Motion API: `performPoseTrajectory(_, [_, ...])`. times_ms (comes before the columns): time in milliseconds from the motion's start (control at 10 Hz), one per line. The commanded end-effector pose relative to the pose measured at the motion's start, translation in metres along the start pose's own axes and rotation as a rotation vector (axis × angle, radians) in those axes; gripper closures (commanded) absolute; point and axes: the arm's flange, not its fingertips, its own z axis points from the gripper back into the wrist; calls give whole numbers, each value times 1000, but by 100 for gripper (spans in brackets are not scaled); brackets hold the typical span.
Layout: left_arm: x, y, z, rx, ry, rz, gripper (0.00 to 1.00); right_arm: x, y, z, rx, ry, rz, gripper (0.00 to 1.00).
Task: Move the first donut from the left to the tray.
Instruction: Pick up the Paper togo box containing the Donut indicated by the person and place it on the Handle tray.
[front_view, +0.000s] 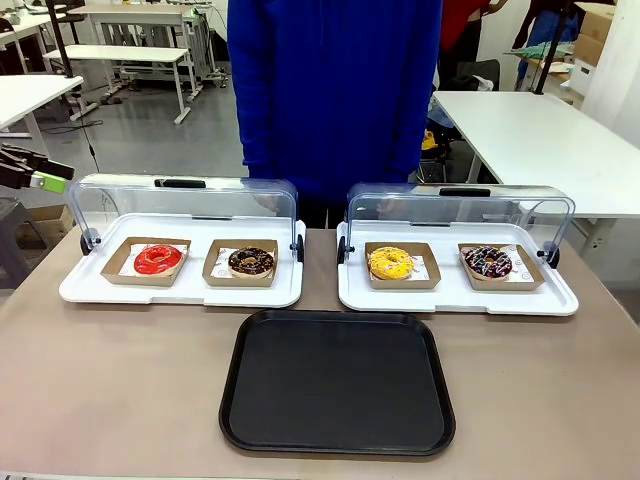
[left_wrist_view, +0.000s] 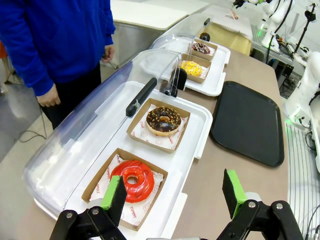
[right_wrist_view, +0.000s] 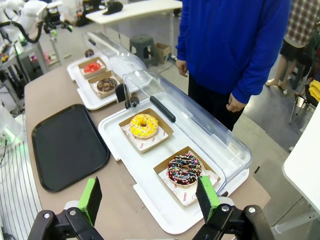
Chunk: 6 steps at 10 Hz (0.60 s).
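Across the far side of the shared table, a workshop room shows a grey floor (front_view: 150, 120) and several white tables (front_view: 530, 140), and a person in a blue top (front_view: 335, 90) stands at the table's far edge. On the tan tabletop (front_view: 120, 380) the black tray (front_view: 338, 385) lies at the near middle. Beyond it two white trays (front_view: 180, 292) sit side by side with their clear lids (front_view: 130, 205) raised. The red donut (front_view: 158, 259) rests in a brown cardboard box (front_view: 113, 272) at the left end of the left white tray, beside a chocolate donut (front_view: 251, 262). A yellow donut (front_view: 390, 263) and a sprinkled donut (front_view: 488, 262) sit in the right one. At the table's left end the left gripper (left_wrist_view: 174, 192) hangs with jaws wide apart, holding nothing. The right gripper (right_wrist_view: 149, 197) gapes likewise, empty.
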Motion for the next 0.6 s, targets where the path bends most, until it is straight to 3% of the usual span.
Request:
performPoseTrajectory(0, [1,-1,0,-1,-1,-4,0,3,-4,-1,3,-31,26,0])
performPoseTrajectory(500, [1,-1,0,-1,-1,-4,0,3,-4,-1,3,-31,26,0])
